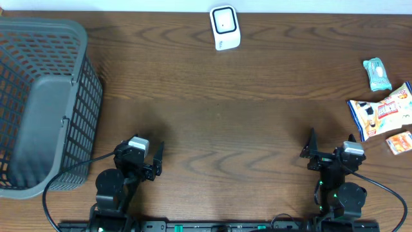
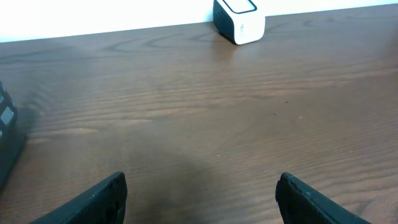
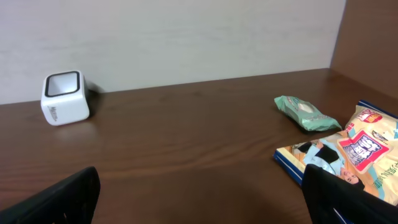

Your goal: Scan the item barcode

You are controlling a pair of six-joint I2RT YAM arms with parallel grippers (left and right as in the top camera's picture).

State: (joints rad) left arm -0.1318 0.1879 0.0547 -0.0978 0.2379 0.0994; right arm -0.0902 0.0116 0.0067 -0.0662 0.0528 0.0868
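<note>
The white barcode scanner point(image 1: 224, 28) stands at the far edge of the table, its dark window facing up; it also shows in the left wrist view point(image 2: 239, 18) and the right wrist view point(image 3: 64, 98). Three items lie at the right: a green packet point(image 1: 376, 73) point(image 3: 306, 113), a colourful snack bag point(image 1: 386, 111) point(image 3: 348, 152) and a small orange packet point(image 1: 400, 141). My left gripper point(image 1: 158, 161) point(image 2: 201, 199) hangs open over bare wood near the front edge. My right gripper point(image 1: 310, 151) point(image 3: 199, 196) is open too, left of the snack bag, holding nothing.
A grey plastic basket point(image 1: 77, 96) fills the left side of the table; its corner shows at the left wrist view's edge point(image 2: 7, 137). Brown wood table point(image 1: 219, 116) stretches between the arms and the scanner.
</note>
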